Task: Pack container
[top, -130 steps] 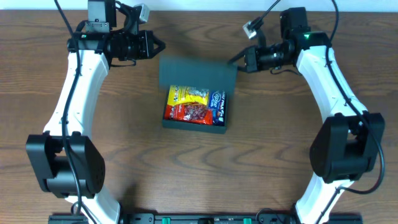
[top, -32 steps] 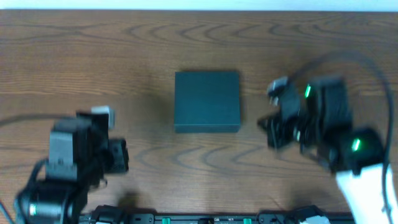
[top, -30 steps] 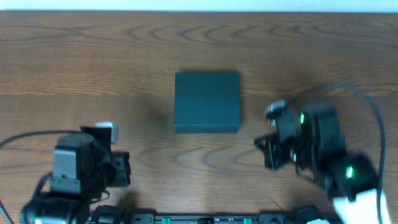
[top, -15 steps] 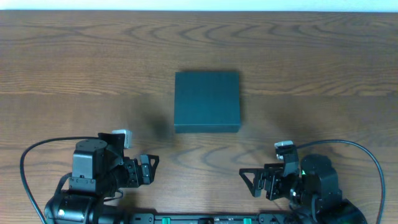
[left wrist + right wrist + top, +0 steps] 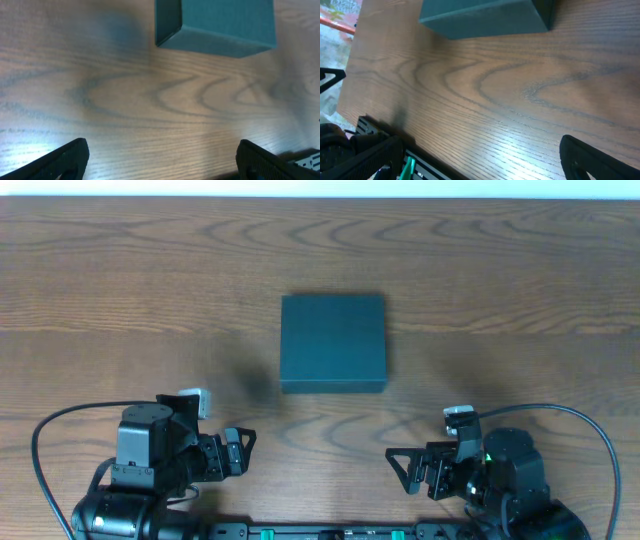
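Step in hand: I judge the packing itself finished. The container (image 5: 333,350) is shut, and both arms sit folded at the near edge of the table (image 5: 120,300), well apart from it.

Container position: it rests flat near the middle of the table, alone. From the left gripper (image 5: 243,452) it lies at about 1 o'clock. From the right gripper (image 5: 398,470) it lies at about 11 o'clock.

Container look: a dark teal-green, matte, roughly square box. Its lid (image 5: 333,325) is down and looks flush, so I see none of the contents. A slightly darker side wall shows along the 6 o'clock edge in the overhead view. Both wrist views show sharp, square corners and plain faces. I cannot tell which edge carries the hinge.

Left gripper: spread wide and holding nothing. In the left wrist view its dark fingers (image 5: 65,159) sit at the two bottom corners, with bare wood between them.

Right gripper: also spread wide and empty. Its fingers (image 5: 367,160) frame the lower corners of the right wrist view, and the container (image 5: 485,17) sits at the 12 o'clock edge.

Next move: probably none beyond parking the arms. If I doubted the closure, I would reach in from 6 o'clock and press gently on the top. I would come straight down, because a light box on smooth wood could slide.

Risk: low, since nothing is touching the container.
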Motion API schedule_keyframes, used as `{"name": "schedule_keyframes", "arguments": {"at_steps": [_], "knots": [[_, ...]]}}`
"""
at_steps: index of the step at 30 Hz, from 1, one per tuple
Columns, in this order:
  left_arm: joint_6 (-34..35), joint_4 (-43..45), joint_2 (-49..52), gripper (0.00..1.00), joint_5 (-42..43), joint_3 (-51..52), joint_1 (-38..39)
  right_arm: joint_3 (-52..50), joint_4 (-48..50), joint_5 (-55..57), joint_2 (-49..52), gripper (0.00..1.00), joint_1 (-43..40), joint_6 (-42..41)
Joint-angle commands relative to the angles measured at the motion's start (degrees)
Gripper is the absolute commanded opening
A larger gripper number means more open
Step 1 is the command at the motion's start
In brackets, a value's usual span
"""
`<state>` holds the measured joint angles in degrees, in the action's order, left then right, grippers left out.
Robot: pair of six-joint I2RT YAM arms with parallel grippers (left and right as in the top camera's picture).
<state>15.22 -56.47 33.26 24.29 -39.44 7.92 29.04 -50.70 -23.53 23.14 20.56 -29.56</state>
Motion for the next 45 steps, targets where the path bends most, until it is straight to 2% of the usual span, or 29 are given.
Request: {"name": "schedule_keyframes", "arguments": {"at_steps": [1, 4, 8, 10, 14, 17, 28, 32, 45], "knots": [[0.2, -0.4, -0.3, 0.95, 0.2, 0.1, -0.2, -0.4, 0.1, 0.4, -0.2, 0.99, 0.5, -0.6], [0.2, 3.9, -0.7, 0.95, -6.4, 0.4, -0.2, -0.4, 0.1, 0.4, -0.2, 0.99, 0.5, -0.6], [0.0, 11.8, -2.6, 0.95, -19.7, 2.3, -0.5, -0.4, 0.1, 0.4, -0.2, 0.99, 0.5, -0.6], [-0.3, 15.1, -4.6, 0.95, -22.0, 4.9, -1.6, -0.4, 0.1, 0.4, -0.2, 0.99, 0.5, -0.6], [-4.3, 26.1, -12.5, 0.95, -19.3, 15.3, -7.0, -0.4, 0.1, 0.4, -0.2, 0.99, 0.5, -0.6], [-6.5, 30.4, -16.9, 0.95, -16.1, 20.5, -9.4, -0.4, 0.1, 0.4, -0.2, 0.99, 0.5, -0.6], [-6.7, 34.9, -27.4, 0.95, -17.2, 32.6, -10.2, -0.4, 0.1, 0.4, -0.2, 0.99, 0.5, -0.6], [-9.4, 36.3, -29.3, 0.95, -17.2, 33.4, -10.2, -0.4, 0.1, 0.4, -0.2, 0.99, 0.5, -0.6], [-9.5, 36.2, -33.1, 0.95, -17.2, 33.4, -10.2, -0.4, 0.1, 0.4, -0.2, 0.99, 0.5, -0.6]]}}
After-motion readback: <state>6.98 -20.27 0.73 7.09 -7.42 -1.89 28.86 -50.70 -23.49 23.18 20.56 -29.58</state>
